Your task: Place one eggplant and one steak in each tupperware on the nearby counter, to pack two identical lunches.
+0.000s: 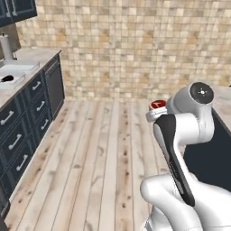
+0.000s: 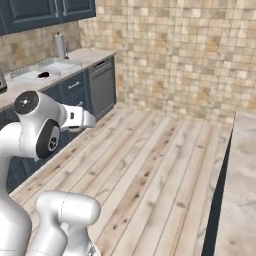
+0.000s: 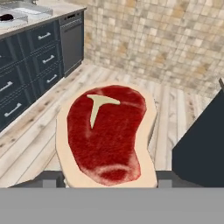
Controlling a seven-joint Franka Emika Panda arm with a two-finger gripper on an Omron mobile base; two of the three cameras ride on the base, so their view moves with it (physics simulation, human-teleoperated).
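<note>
The steak [image 3: 105, 135], red with a pale fat rim, sits between my fingertips in the hand view, and my gripper [image 3: 107, 179] is shut on it. A small red part of the steak [image 1: 158, 104] peeks out beyond my arm in the left base view. On the counter [image 1: 38, 56] at the far left lie two pale tupperware. The nearer tupperware [image 1: 18, 77] holds a dark eggplant [image 1: 6, 79]; the farther tupperware [image 1: 22, 67] looks bare. From the right base view the eggplant [image 2: 44, 75] shows in its tupperware [image 2: 32, 77]. The eggplant [image 3: 5, 17] is far from my hand.
Dark blue drawers [image 1: 18, 140] and a dishwasher front [image 1: 55, 85] run below the counter. A grey upright roll [image 1: 6, 47] stands by the wall. Wooden floor [image 1: 99, 158] lies open between me and the cabinets. A second counter [image 2: 242, 170] with a dark side is close on my right.
</note>
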